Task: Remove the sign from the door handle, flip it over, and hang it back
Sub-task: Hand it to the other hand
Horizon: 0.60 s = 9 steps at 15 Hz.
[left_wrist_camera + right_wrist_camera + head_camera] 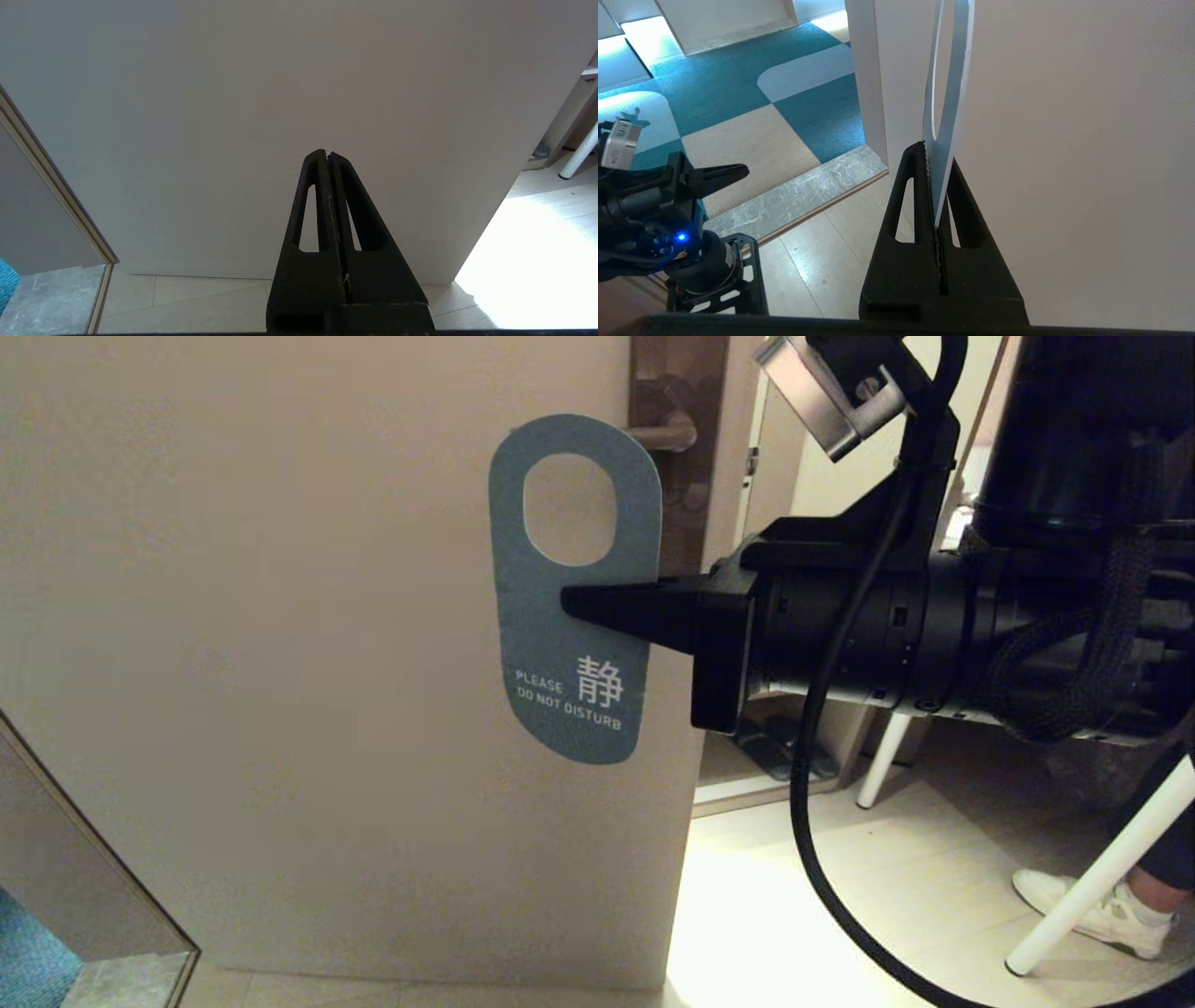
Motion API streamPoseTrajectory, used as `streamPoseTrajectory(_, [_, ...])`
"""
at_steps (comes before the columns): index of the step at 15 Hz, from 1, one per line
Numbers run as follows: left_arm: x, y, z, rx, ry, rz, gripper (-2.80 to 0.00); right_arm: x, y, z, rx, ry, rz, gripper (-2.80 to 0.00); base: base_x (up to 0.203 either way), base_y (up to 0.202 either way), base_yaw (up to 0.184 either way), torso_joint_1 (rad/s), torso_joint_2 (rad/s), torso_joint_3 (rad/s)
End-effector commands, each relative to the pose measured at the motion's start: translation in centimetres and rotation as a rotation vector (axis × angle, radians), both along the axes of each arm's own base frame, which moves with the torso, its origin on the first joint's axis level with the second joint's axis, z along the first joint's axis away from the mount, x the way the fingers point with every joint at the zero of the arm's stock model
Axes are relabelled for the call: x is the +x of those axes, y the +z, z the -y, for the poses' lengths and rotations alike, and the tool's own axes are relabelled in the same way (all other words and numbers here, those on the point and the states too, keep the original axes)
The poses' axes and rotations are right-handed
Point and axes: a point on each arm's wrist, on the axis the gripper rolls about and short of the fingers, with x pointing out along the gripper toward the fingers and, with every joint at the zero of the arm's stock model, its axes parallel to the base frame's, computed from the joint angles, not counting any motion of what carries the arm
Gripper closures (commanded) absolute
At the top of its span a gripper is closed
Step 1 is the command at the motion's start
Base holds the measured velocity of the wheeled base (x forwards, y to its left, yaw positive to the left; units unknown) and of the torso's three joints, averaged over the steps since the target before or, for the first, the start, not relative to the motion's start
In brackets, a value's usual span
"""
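The right gripper fingers are clenched on the sign, blue face outward, its hole clear of the door handle above them. Removal looks done; next comes flipping it. The left gripper sits parked low, fingers pressed together.

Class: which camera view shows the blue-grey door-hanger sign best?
The head view: the blue-grey card sign shows its whole printed face and oval hole, clamped by the right gripper and clear of the bronze door handle. The right wrist view shows only its edge; the left wrist view shows none.
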Motion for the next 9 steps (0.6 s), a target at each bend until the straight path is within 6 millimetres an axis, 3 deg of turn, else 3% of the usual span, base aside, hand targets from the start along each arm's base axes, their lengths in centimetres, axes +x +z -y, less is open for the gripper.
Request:
streamPoseTrajectory(1, [0.0, 0.0, 0.0, 0.0, 0.001, 0.0, 0.0, -0.3, 0.2, 0.3, 0.005, 0.003, 0.005, 0.0, 0.0, 0.0, 0.0, 0.0, 0.0, 0.0])
streamPoseTrajectory(5, [0.0, 0.0, 0.0, 0.0, 0.001, 0.0, 0.0, -0.5, 0.2, 0.5, 0.006, 0.043, 0.0, 0.0, 0.0, 0.0, 0.0, 0.0, 0.0, 0.0])
streamPoseTrajectory(9, [0.0, 0.0, 0.0, 0.0, 0.001, 0.0, 0.0, -1.0, -1.5, 0.9, -0.031, 0.061, -0.039, 0.0, 0.0, 0.0, 0.0, 0.0, 0.0, 0.0])
